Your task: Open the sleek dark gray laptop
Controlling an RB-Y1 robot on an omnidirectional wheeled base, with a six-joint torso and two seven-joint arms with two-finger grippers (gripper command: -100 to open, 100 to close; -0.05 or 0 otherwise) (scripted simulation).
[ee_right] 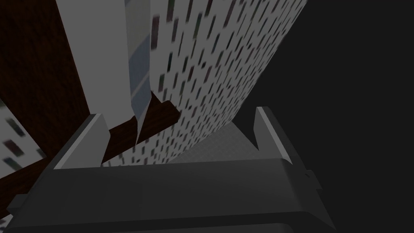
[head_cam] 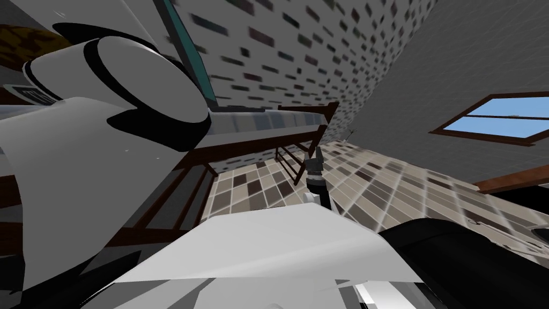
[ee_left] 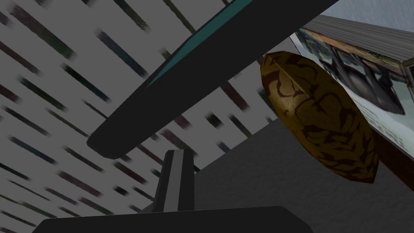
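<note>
Pressed together and pinching nothing, the left claw (ee_left: 176,153) in the left wrist view points up at the laptop (ee_left: 210,68). The dark lid crosses overhead on a slant with a teal sliver of screen showing, and the claw tip sits just under its lower rounded edge, near it but with a gap. A brown mottled oval thing (ee_left: 319,117) and a printed sheet (ee_left: 364,89) lie beside it on the same surface. In the right wrist view the right claw (ee_right: 178,113) is spread and empty, aimed along the dark wood table frame (ee_right: 155,115) toward the speckled wall, doing no work. In the head view the left arm bulks large in the left foreground, reaching up to the table (head_cam: 268,140). The laptop's lid rises behind it near the top, teal face visible. The right claw hangs low and small near the table's far end, well apart from the laptop. Judged step: the lid is already lifted off the base and the opening push is under way or nearly done, though I can't tell the exact angle. The next move calls for closing the gap so the shut fingertips bear on the lid's edge, then pushing it back gently without sliding the base or hitting the brown thing.
</note>
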